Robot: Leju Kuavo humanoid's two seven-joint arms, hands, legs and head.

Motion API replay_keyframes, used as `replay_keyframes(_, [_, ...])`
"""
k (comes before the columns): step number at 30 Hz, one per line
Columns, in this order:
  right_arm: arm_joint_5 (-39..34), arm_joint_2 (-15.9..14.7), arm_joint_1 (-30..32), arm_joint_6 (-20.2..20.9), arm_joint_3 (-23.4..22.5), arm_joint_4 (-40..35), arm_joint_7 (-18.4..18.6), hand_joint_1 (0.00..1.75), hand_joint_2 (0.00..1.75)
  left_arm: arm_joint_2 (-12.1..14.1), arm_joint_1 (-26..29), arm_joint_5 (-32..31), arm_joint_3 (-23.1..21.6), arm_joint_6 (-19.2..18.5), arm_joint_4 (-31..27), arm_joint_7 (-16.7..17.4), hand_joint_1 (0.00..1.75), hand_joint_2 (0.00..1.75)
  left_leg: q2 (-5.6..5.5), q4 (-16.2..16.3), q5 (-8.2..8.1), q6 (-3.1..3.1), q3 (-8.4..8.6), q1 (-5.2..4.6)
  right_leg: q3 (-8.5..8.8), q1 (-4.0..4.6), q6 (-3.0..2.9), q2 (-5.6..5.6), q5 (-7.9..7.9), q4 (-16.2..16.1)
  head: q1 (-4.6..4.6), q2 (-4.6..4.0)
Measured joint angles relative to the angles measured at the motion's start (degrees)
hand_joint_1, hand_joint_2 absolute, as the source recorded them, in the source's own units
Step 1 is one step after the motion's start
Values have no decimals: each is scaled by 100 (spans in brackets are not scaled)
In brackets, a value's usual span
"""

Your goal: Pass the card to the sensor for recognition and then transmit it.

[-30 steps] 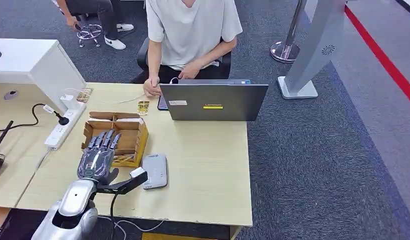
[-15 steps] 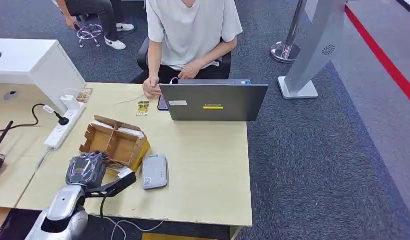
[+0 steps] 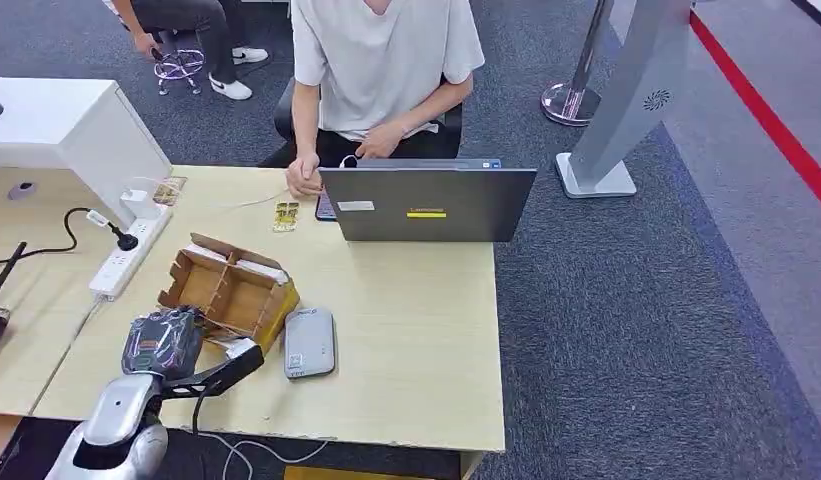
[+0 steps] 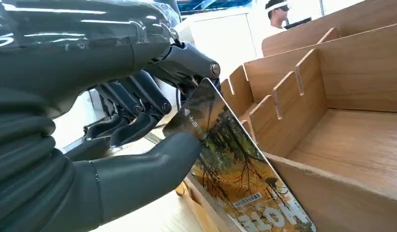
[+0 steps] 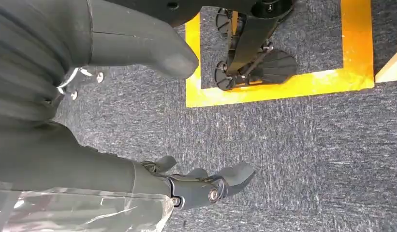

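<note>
My left hand (image 3: 163,341) sits at the near-left corner of the wooden slotted box (image 3: 231,289), low over the table. Up close, its thumb (image 4: 153,162) and a dark finger pinch a card with an autumn-forest print (image 4: 228,166). The card's far end still leans against the box wall (image 4: 331,87). The grey card sensor (image 3: 309,342) lies flat on the table just right of the box, a short way from the hand. My right hand (image 5: 90,159) hangs over grey carpet, its fingers (image 5: 206,188) apart from the thumb, holding nothing.
A person sits behind an open laptop (image 3: 426,203) at the table's far side, one hand resting on the table (image 3: 416,330). A white power strip (image 3: 129,250) with cables lies at the left, and a small card (image 3: 286,215) lies near the laptop.
My left hand has drawn back from over the box toward the table's near edge, and its fingers have closed on the card. The box has turned and slid slightly.
</note>
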Motion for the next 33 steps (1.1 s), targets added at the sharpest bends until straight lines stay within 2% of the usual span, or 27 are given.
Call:
replay_keyframes(8, [2, 0, 0, 0, 0, 0, 0, 0, 175, -9, 5, -16, 7, 27, 2, 0, 175, 175, 0, 0, 0, 0, 0, 0, 0, 0, 0, 0, 0, 0, 0, 0])
replay_keyframes(11, [20, 0, 2, -15, -2, 0, -17, 0, 175, -125, 58, -39, 76, 247, 2, -68, 175, 175, 0, 0, 0, 0, -2, 0, -2, 0, 0, 0, 0, -1, 2, 0])
replay_keyframes(12, [-2, 0, 5, -28, -4, -2, -46, 0, 175, -181, 145, 89, 76, 428, -211, -308, 175, 175, 1, 1, 0, 0, -3, 0, -4, 0, 0, 1, 0, -3, 0, 0])
replay_keyframes(15, [-17, 7, 7, -66, -31, -4, -90, 0, 175, -278, 246, 181, 48, 761, -759, -547, 175, 175, 0, 3, 0, 0, -6, 0, -8, 0, 1, 1, 0, -4, 0, 0])
replay_keyframes(18, [0, 35, 10, -98, -61, -18, -144, 0, 175, -365, 236, 157, -92, 1279, -1400, -669, 175, 175, 0, 4, 0, 1, -7, -1, -8, 0, 1, 0, 1, -5, 0, 0])
replay_keyframes(21, [55, 66, 13, -98, -63, -22, -181, 0, 175, -415, 63, 120, -238, 1546, -1898, -721, 175, 175, -1, 4, 0, 1, -6, -1, -8, 0, 2, -1, 1, -5, 2, 0])
replay_keyframes(25, [96, 85, 12, -96, -61, -24, -181, 0, 175, -433, -315, 83, -352, 1557, -2192, -719, 175, 175, -1, 4, 3, -4, -3, 0, -6, 0, -3, 1, 4, -2, 0, 0])
replay_keyframes(29, [122, 87, 16, -92, -63, -24, -177, 0, 175, -433, -561, 35, -413, 1491, -2245, -680, 175, 175, -1, 4, 9, -7, -2, 1, -8, 0, -4, 2, 5, -1, 0, 0])
replay_keyframes(33, [232, 87, 13, -81, -61, -22, -153, 0, 175, -402, -1060, -311, -457, 1112, -2150, -284, 175, 175, -6, 4, 9, -7, -5, 1, -9, 1, -4, -1, 6, -1, 0, 0])
